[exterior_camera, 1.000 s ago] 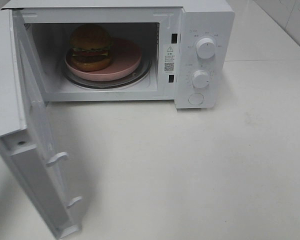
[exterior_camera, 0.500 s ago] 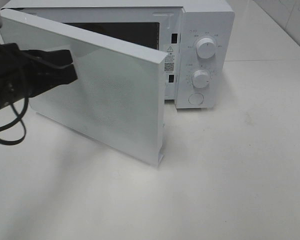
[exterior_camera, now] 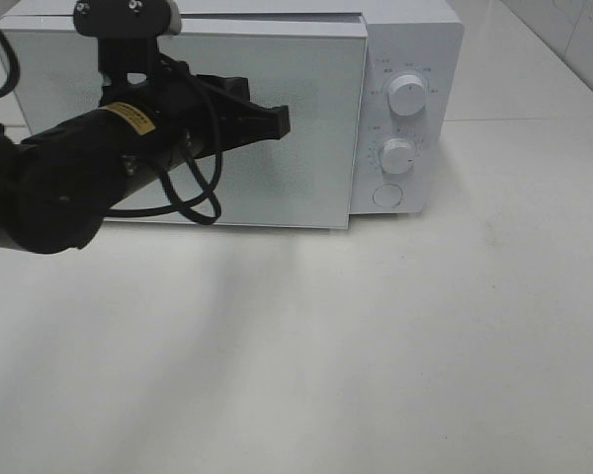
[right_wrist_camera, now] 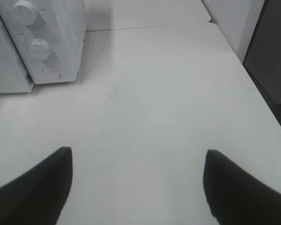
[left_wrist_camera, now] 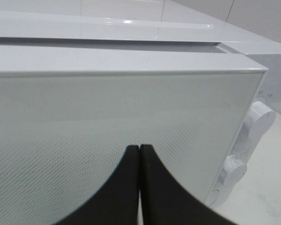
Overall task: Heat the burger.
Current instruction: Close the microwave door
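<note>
Left claw [exterior_camera: 277, 120], clenched empty, is pressing the microwave door [exterior_camera: 316, 158] shut with the burger hiding inside, I'm guessing, so the wide-open right claw [right_wrist_camera: 138, 154] is probably twisting the knob [exterior_camera: 397, 156] at the door's 3 o'clock next.

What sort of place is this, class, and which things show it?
Probably a kitchen-style robot test bench: a white microwave with two dials stands on a white table, and the left gripper is at its door.

- My pincer [right_wrist_camera: 138, 151] hangs above a white table [right_wrist_camera: 150, 93], jaws spread wide.
- A white microwave [right_wrist_camera: 65, 33] stands beyond, showing two knobs [right_wrist_camera: 40, 48] and a round button [right_wrist_camera: 51, 72].
</note>
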Robot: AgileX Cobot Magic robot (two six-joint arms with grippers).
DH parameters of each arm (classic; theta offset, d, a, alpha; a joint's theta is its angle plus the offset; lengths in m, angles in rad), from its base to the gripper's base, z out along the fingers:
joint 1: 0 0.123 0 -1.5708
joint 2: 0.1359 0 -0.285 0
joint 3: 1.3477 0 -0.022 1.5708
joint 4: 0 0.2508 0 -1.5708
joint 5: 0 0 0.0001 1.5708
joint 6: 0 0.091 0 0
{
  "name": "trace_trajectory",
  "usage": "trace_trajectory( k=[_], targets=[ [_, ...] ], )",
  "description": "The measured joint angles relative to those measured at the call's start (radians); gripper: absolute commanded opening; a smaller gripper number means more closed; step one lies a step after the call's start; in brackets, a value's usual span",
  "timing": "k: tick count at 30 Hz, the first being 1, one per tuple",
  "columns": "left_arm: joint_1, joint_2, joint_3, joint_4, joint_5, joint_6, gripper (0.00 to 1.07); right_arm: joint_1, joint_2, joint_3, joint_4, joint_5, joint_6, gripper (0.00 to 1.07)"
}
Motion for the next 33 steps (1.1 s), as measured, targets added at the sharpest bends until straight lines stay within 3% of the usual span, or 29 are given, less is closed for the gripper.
trace_trajectory(
  k=[6, 15, 17, 20, 22, 25, 33],
  targets=[
    [-0.021, 0.100, -0.132, -0.027, 0.002, 0.056, 0.00, 0.000, 0.000, 0.000, 0.000, 0.000, 0.000, 0.75],
    [-0.052, 0.192, -0.270, -0.044, 0.026, 0.087, 0.00, 0.000, 0.000, 0.000, 0.000, 0.000, 0.000, 0.75],
    [-0.060, 0.219, -0.310, -0.049, 0.033, 0.130, 0.00, 0.000, 0.000, 0.000, 0.000, 0.000, 0.000, 0.75],
    [-0.061, 0.228, -0.325, -0.055, 0.034, 0.150, 0.00, 0.000, 0.000, 0.000, 0.000, 0.000, 0.000, 0.75],
    [-0.066, 0.256, -0.376, -0.094, 0.058, 0.234, 0.00, 0.000, 0.000, 0.000, 0.000, 0.000, 0.000, 0.75],
    [-0.065, 0.277, -0.417, -0.147, 0.073, 0.282, 0.00, 0.000, 0.000, 0.000, 0.000, 0.000, 0.000, 0.75],
    [-0.062, 0.293, -0.461, -0.152, 0.148, 0.312, 0.00, 0.000, 0.000, 0.000, 0.000, 0.000, 0.000, 0.75]
  ],
)
